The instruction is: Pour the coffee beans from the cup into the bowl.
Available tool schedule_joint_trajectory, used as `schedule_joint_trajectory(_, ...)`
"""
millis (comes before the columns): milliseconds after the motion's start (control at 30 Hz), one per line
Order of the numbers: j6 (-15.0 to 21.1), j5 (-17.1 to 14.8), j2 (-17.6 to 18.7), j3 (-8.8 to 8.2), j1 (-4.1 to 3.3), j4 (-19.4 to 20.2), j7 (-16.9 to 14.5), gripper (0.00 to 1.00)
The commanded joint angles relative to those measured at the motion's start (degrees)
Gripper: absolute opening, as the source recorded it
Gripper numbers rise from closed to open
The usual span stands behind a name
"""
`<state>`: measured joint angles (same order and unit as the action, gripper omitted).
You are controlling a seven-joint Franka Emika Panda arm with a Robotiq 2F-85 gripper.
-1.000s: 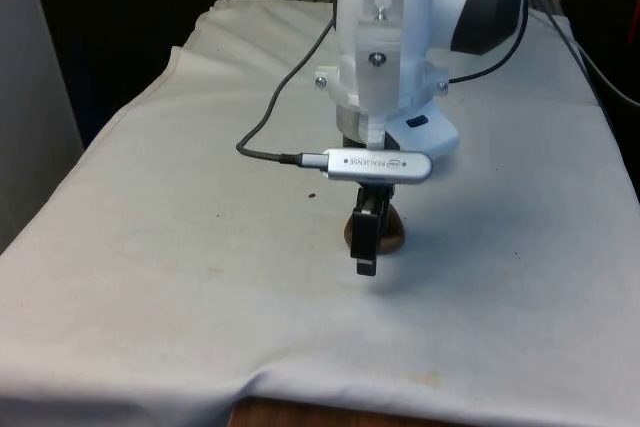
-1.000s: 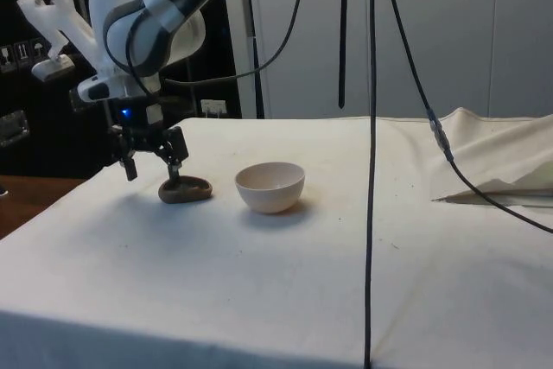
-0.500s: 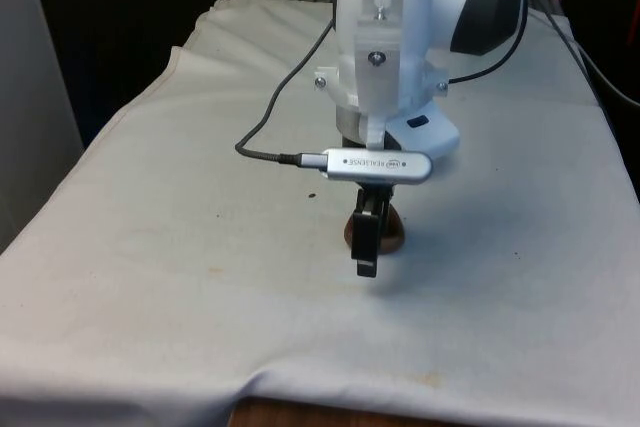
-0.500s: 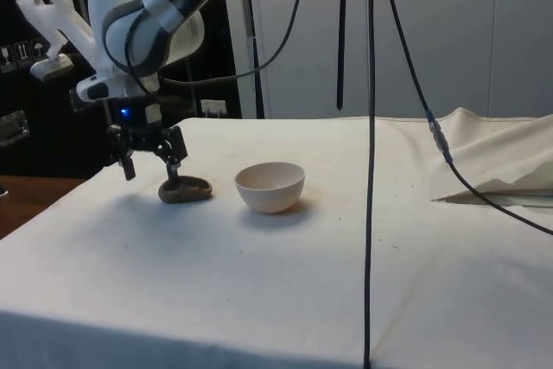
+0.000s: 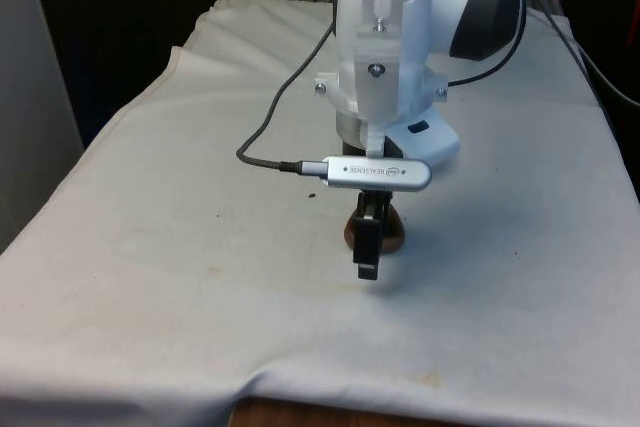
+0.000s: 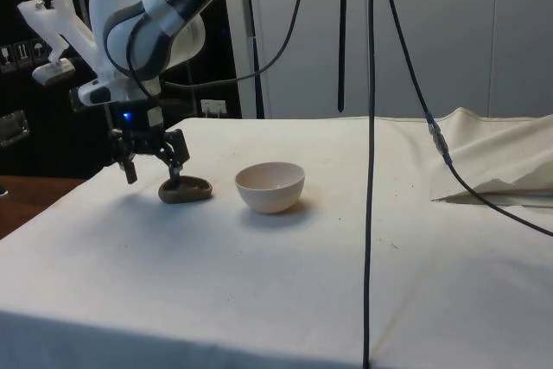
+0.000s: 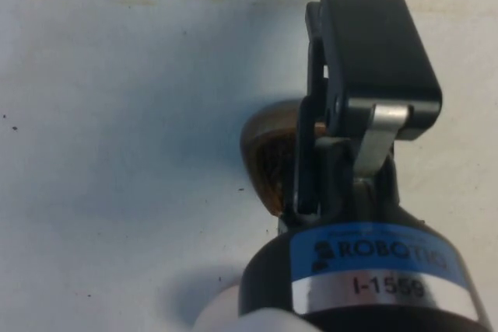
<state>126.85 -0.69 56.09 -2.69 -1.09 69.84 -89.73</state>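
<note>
We are at the grab step, and pouring comes after. Our tool (image 6: 154, 170) hangs over the brown cup (image 6: 185, 188), its two fingers spread, with one finger (image 6: 174, 162) reaching down at the cup's rim. It holds nothing yet. The cup sits low on the desk (image 6: 259, 283), and we cannot tell if it has tipped. Next we need to squeeze the rim and lift. The bowl (image 6: 270, 187) waits just beyond the cup.

White-clothed table (image 6: 259, 283), brown cup (image 6: 185, 189), bowl (image 6: 270, 186)
</note>
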Motion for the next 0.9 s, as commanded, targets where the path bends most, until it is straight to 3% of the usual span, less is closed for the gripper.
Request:
schedule_joint_trajectory(0, 0.1, 0.0, -0.1, 0.11, 0.0, 0.1, -0.4, 1.0)
schedule_joint_trajectory(367, 0.2, 0.0, 0.1, 0.11, 0.0, 0.5, -1.4, 0.98)
schedule_joint_trajectory(600, 0.0, 0.0, 0.0, 0.0, -0.06, 0.6, -1.5, 0.55)
schedule_joint_trajectory(633, 0.3, 0.0, 0.1, 0.11, 0.0, 0.6, -1.7, 0.55)
schedule_joint_trajectory(733, 0.3, 0.0, 0.1, 0.11, 0.0, 0.6, -1.8, 0.31)
schedule_joint_trajectory(867, 0.0, 0.0, 0.0, 0.0, -0.06, 0.6, -1.6, 0.09)
